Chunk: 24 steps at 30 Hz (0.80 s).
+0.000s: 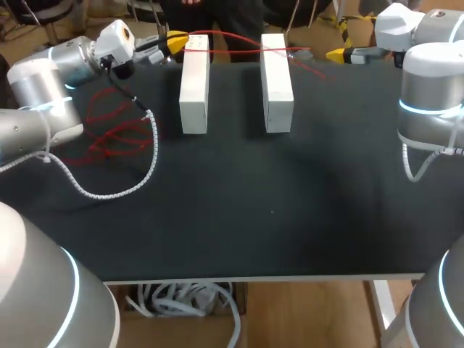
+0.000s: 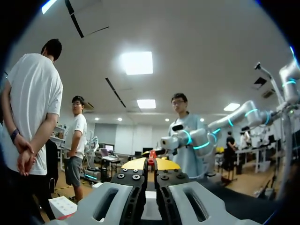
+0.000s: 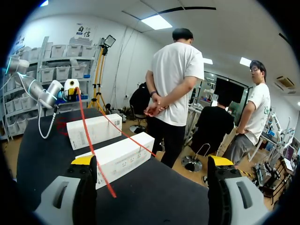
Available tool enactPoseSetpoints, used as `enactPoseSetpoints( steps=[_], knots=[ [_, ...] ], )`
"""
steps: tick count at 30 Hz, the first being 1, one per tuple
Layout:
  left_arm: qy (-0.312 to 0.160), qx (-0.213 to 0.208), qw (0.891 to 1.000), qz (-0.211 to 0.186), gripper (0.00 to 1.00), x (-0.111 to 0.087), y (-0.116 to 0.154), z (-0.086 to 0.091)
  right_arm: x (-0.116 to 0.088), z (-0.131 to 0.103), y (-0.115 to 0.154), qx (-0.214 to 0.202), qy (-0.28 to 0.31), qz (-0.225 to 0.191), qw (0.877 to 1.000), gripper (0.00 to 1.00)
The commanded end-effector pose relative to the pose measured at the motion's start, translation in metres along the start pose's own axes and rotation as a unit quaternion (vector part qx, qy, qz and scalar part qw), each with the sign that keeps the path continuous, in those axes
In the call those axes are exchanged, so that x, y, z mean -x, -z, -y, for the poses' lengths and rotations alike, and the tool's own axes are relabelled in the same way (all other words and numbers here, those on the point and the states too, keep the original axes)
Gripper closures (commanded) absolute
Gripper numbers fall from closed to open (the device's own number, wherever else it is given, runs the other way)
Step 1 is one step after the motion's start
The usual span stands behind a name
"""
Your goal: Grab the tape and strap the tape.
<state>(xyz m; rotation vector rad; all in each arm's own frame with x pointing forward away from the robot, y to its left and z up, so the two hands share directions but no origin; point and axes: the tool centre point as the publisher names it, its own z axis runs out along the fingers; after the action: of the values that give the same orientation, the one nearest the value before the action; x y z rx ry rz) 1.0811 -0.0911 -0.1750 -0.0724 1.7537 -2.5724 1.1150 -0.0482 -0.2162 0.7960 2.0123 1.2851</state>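
Head view: red tape spans two white boxes, one end pinched by the left gripper. The right gripper gapes wide. The tape seems light and limp, best taken near its free end.

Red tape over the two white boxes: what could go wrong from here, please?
1. The right gripper is open, and the red tape ends just ahead of it; closing could miss so thin a strip.
2. The left gripper is shut on the tape beside the white boxes; a hard pull might shift them or slide the tape off.
3. Loose tape coils lie by the left arm's cable and might snag.
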Motion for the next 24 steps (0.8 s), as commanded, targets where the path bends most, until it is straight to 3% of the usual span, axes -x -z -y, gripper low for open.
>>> enactPoseSetpoints(
  steps=[1, 10, 24],
  knots=[
    [-0.002, -0.002, 1.000, -0.020, 1.00, 0.002, -0.008, 0.005, 0.000, 0.000, 0.001, 0.001, 0.000, -0.001, 1.000, 0.00],
    [-0.020, -0.005, 1.000, -0.021, 1.00, -0.016, -0.019, 0.017, 0.000, 0.000, 0.001, 0.001, 0.000, -0.001, 1.000, 0.00],
    [-0.024, -0.011, 1.000, 0.002, 1.00, -0.041, -0.034, 0.019, 0.000, 0.000, 0.001, 0.001, 0.000, -0.001, 1.000, 0.00]
  ],
)
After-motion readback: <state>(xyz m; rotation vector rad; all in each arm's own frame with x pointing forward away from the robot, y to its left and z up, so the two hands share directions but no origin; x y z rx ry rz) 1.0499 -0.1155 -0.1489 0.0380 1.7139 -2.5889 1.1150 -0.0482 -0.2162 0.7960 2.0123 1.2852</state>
